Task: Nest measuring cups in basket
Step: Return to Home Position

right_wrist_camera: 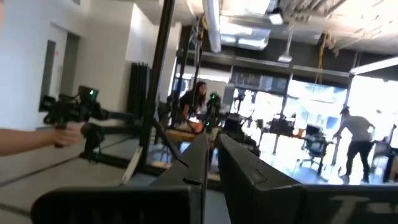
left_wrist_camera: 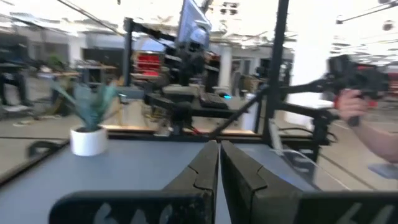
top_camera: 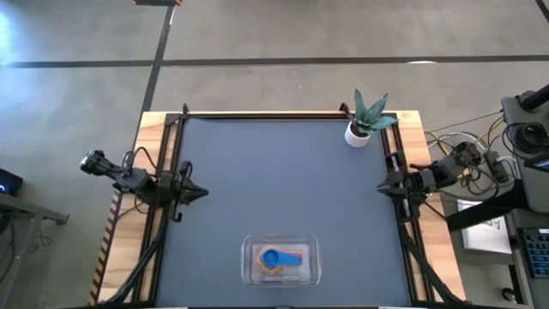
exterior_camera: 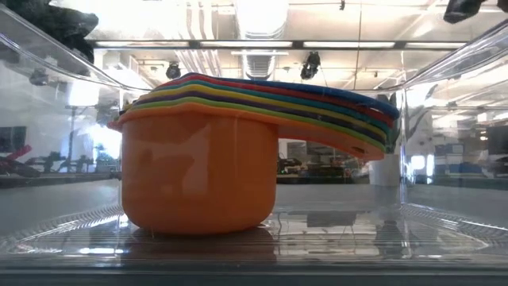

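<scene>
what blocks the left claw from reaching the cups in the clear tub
Probably nothing, so likely yes: only bare mat lies between the left claw and the clear tub, and no lid covers the nested measuring cups.

Both arms are matte black, built of slim jointed links and blocky housings. The black two-finger left end effector (top_camera: pixel 203 194) narrows to a point, and thin black cables loop along its arm. The black two-finger right end effector (top_camera: pixel 379 186) looks alike, with cables trailing behind it. The left fingers (left_wrist_camera: pixel 199 174) are flat, angular dark wedges, and the right fingers (right_wrist_camera: pixel 242 169) match.
</scene>
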Action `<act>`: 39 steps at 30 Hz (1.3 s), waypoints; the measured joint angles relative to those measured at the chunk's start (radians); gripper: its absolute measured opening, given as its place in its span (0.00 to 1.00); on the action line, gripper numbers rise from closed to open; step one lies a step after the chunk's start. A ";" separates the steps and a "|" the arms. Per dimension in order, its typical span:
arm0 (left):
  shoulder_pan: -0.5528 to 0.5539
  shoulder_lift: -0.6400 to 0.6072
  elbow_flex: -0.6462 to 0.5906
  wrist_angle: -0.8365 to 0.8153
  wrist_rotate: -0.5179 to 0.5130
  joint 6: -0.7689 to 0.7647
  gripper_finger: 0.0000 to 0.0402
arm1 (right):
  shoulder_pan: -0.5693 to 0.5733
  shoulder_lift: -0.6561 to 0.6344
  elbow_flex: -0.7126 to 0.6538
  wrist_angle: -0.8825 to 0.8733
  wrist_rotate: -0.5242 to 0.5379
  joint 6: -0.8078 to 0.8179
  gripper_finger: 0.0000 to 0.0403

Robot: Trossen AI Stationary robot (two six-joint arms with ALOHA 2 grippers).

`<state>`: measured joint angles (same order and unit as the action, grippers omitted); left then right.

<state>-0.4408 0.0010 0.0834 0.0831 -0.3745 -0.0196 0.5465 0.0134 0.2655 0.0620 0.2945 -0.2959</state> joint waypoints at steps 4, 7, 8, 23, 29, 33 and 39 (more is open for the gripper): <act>-0.001 0.000 -0.016 0.004 0.015 -0.027 0.00 | 0.001 -0.007 -0.022 -0.003 -0.014 0.018 0.07; -0.001 -0.001 -0.018 -0.002 -0.008 -0.028 0.00 | 0.001 -0.013 -0.044 0.002 -0.014 0.037 0.07; -0.001 -0.001 -0.019 -0.013 -0.007 -0.039 0.00 | 0.000 -0.013 -0.054 0.000 -0.014 0.044 0.07; -0.003 -0.002 -0.022 -0.025 0.057 -0.197 0.00 | 0.000 -0.014 -0.177 0.033 -0.180 0.172 0.07; -0.003 -0.002 -0.055 0.236 0.215 0.089 0.00 | 0.000 -0.014 -0.241 0.070 -0.203 0.197 0.07; -0.004 0.000 -0.073 0.251 0.236 0.121 0.00 | 0.000 -0.014 -0.252 0.070 -0.252 0.224 0.07; -0.004 0.018 -0.073 0.196 0.236 0.028 0.00 | 0.001 -0.014 -0.253 0.066 -0.306 0.229 0.07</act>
<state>-0.4444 0.0190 0.0101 0.2795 -0.1387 0.0085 0.5472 -0.0006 0.0128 0.1278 -0.0111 -0.0669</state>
